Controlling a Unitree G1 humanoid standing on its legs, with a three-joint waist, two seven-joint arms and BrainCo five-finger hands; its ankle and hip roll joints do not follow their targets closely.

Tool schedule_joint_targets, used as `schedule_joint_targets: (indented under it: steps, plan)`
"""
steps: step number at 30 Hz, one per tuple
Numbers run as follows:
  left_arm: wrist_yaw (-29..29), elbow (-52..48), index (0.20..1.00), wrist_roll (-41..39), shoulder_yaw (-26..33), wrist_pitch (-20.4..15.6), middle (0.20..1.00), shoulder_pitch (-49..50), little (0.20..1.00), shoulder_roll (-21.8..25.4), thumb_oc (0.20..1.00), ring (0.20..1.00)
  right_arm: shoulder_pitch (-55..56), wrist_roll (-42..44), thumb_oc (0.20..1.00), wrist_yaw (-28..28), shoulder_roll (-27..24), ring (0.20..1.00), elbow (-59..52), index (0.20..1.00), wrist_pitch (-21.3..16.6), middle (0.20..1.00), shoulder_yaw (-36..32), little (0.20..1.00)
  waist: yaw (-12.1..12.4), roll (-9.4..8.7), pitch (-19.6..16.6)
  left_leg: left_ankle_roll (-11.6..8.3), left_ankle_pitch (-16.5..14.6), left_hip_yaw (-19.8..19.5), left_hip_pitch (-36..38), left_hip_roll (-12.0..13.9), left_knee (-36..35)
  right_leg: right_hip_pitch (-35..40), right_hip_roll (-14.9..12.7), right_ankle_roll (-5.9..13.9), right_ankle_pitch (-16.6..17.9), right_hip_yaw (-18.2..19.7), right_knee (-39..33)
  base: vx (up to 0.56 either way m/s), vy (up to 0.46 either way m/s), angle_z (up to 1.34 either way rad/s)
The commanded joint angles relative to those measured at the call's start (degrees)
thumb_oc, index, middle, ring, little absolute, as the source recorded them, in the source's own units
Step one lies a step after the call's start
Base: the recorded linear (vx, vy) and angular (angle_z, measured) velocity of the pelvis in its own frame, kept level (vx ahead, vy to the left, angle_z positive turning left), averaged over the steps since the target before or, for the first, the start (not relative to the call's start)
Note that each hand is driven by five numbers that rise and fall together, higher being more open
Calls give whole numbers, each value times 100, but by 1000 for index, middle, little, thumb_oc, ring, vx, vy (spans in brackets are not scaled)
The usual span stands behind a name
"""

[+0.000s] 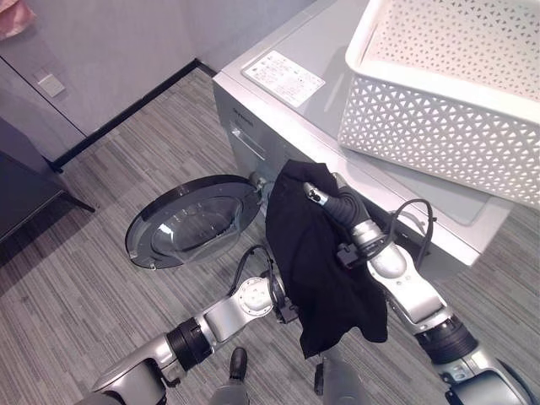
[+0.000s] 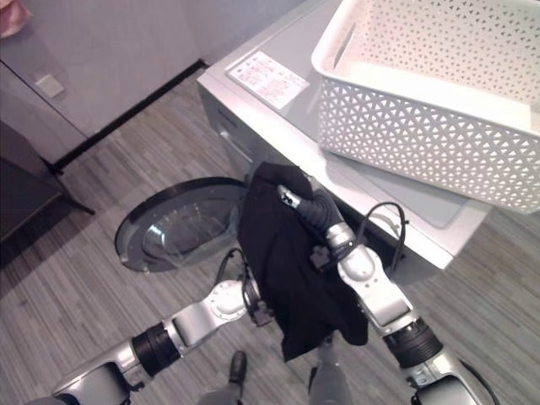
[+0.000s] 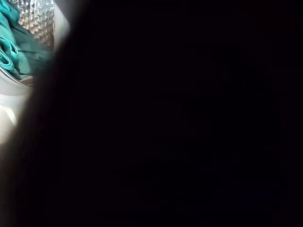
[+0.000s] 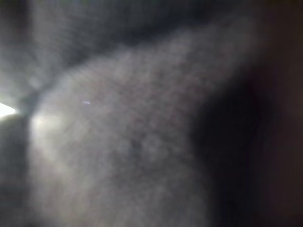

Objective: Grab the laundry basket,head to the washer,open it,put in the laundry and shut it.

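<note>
- One black garment (image 1: 325, 270) hangs in front of the washer (image 1: 354, 126), held in the right hand and falling in a loose sheet toward the floor (image 1: 76, 278); its top edge is bunched at the washer's front, just beside the door opening.
- The right hand (image 1: 316, 196) reaches up into the top of that garment; a bit of silver finger and the dark ribbed wrist cover show against the cloth, the rest is wrapped in it, so I cannot tell whether the fingers are curled or straight.
- The left hand is hidden behind the hanging garment, with the left forearm coming in from the lower left; its fingers cannot be made out, so its state cannot be told.
- In the left wrist view, dark cloth covers nearly everything; at one corner a teal garment (image 3: 16, 52) lies against the perforated metal drum (image 3: 35, 19) of the washer.
- One round washer door (image 1: 194, 221) with a dark rim and glass centre is swung wide open, low over the floor to the robot's left of the opening.
- One white lattice-walled laundry basket (image 1: 439, 126) sits on top of the washer, toward the right; nothing can be seen inside it.
- One label sticker (image 1: 284, 78) lies on the washer's top, near its left corner, apart from the basket.
</note>
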Motion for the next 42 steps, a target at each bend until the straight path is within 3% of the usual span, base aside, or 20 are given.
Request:
schedule_joint_targets:
  steps: [1,4,6,14,20,22,27,33,36,39,42]
  plan:
    - [-65,-930,1000,-73,8,-640,1000,-202,1000,87,1000,1000,-1000,-218,200,-787,-265,200,472,200,-176,200,-746,200,-23,-161,-102,127,182,186,9,109,-87,275,-301,438,-661,630,4,-27,-4,6]
    - [-120,-1242,1000,-123,212,-700,1000,130,1000,455,1000,1000,-1102,-300,200,-791,-381,200,578,200,-182,200,-784,200,41,-151,-102,136,148,192,-9,108,-87,253,-308,452,-697,638,4,-38,-1,4]
    - [-140,-1656,1000,50,624,-876,1000,634,1000,1096,1000,1000,-1077,-413,200,-732,-590,200,592,200,-210,200,-893,200,124,-146,-82,136,208,187,-73,83,-87,196,-334,448,-634,641,4,-6,2,3]
    - [-182,-2486,1000,336,1499,-1257,1000,1646,1000,2370,1000,1000,-582,-488,200,-499,-931,200,329,200,-310,200,-1248,200,243,-109,-93,128,172,180,-74,116,-87,214,-321,475,-690,607,4,6,-2,1]
    - [-154,-2673,1000,94,1884,-1367,1000,2188,1000,2682,1000,1000,-434,-460,200,-417,-1008,200,206,200,-378,200,-1335,200,273,-112,-119,118,184,172,-90,130,-87,215,-308,479,-696,594,4,0,0,0]
    - [135,-2393,1000,340,2111,-1623,1000,2453,1000,2753,1000,1000,-318,-429,200,-396,-1030,200,69,200,-475,200,-1378,200,284,-124,-124,109,180,173,-83,142,-87,224,-298,481,-702,585,4,0,0,0]
    - [630,-1280,1000,1573,1941,-1915,1000,2430,1000,2784,1000,1000,22,-420,200,-317,-1039,200,-281,200,-640,200,-1472,200,261,-153,-177,98,176,176,-36,160,-87,281,-286,485,-721,574,4,23,-10,0]
    - [685,-1213,1000,2081,1814,-1908,1000,2274,1000,2812,1000,1000,83,-417,200,-390,-983,200,-360,200,-692,200,-1510,200,245,-138,-230,86,163,178,-10,190,-87,321,-292,491,-744,565,4,0,0,0]
    - [702,-1397,1000,2002,1838,-1771,1000,2252,1000,2481,1000,1000,61,-425,200,-472,-899,200,-339,200,-646,200,-1539,200,226,-156,-233,85,164,173,-18,194,-87,320,-295,483,-753,565,4,0,0,0]
    - [809,-1457,1000,1925,1556,-1602,1000,1732,1000,1712,1000,1000,-109,-407,200,-634,-719,200,-305,200,-578,200,-1450,200,137,-216,-228,83,165,168,-43,188,-87,293,-288,466,-747,566,4,-6,-5,1]
    - [940,-1306,1000,1929,1284,-1550,1000,1200,1000,1269,1000,1000,-264,-387,200,-751,-686,200,-248,200,-551,200,-1390,200,94,-220,-192,81,165,170,-70,173,-87,265,-282,464,-739,578,4,-30,-17,5]
